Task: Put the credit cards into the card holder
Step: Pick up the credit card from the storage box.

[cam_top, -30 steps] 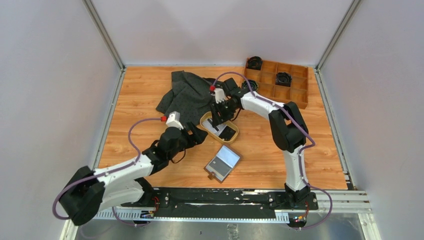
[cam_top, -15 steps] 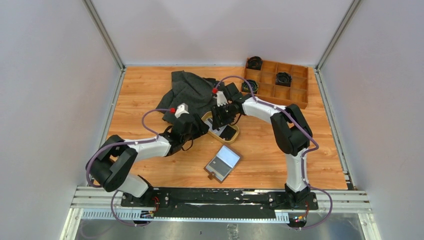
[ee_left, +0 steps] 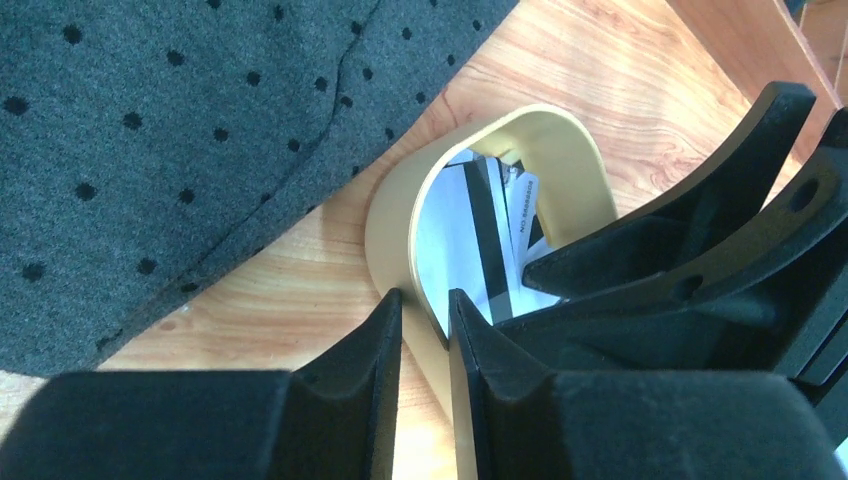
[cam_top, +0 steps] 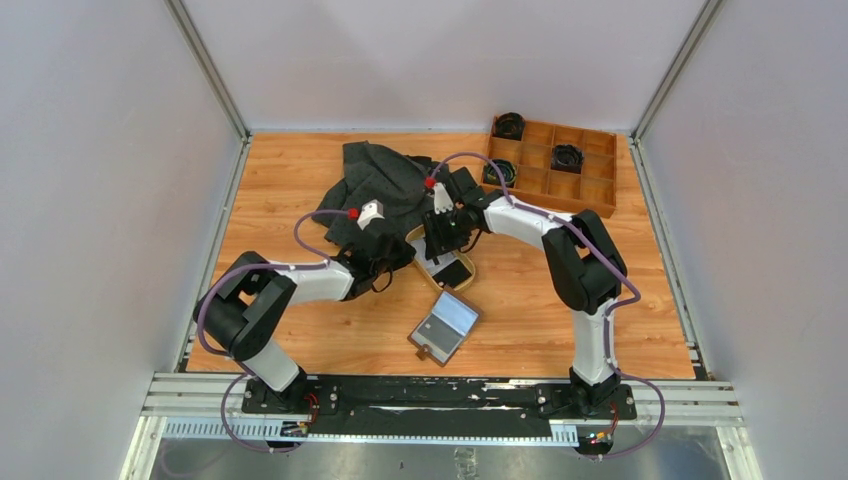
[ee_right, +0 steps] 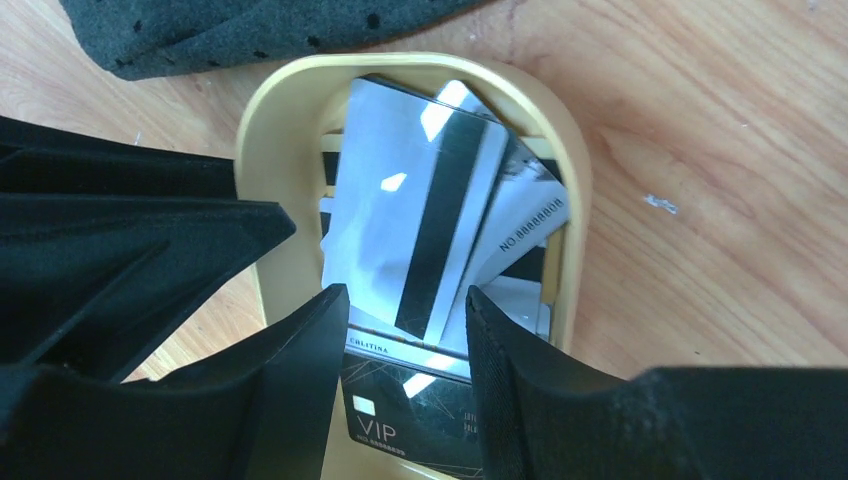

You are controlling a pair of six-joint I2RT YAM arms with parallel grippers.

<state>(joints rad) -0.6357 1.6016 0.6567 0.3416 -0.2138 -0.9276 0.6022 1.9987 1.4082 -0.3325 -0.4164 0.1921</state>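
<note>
In the middle of the wooden table (cam_top: 280, 200) stands an oval tan tray (ee_right: 275, 150), and the credit cards (ee_right: 410, 410) lie in it in a loose pile, one over another. On top is a grey card with a black stripe (ee_right: 400, 200). Under it I see a white card with a printed number and a black one with the letters VIP.

The right gripper (ee_right: 405, 300) hangs over the middle of this pile and points down into the tray. Its two fingers stand half apart, and the striped card is not grasped between them.

The left gripper (ee_left: 425, 305) comes to the tray from the left side. One of its fingers (ee_left: 385, 340) is outside the tray wall and the other is inside, and the wall passes through the narrow gap between them. I cannot tell if they are already pressing it.

The card holder (cam_top: 446, 326) lies open and flat on the table, nearer than the tray and a little to the right, apart from both grippers. Its inside shows a pale panel.

A dark grey cloth with small dots (cam_top: 380, 185) is heaped just beyond the tray, to the far left, with its edge close to the tray wall. In the far right corner there is a wooden compartment box (cam_top: 585, 165) with some black round parts (cam_top: 567, 157) inside.
</note>
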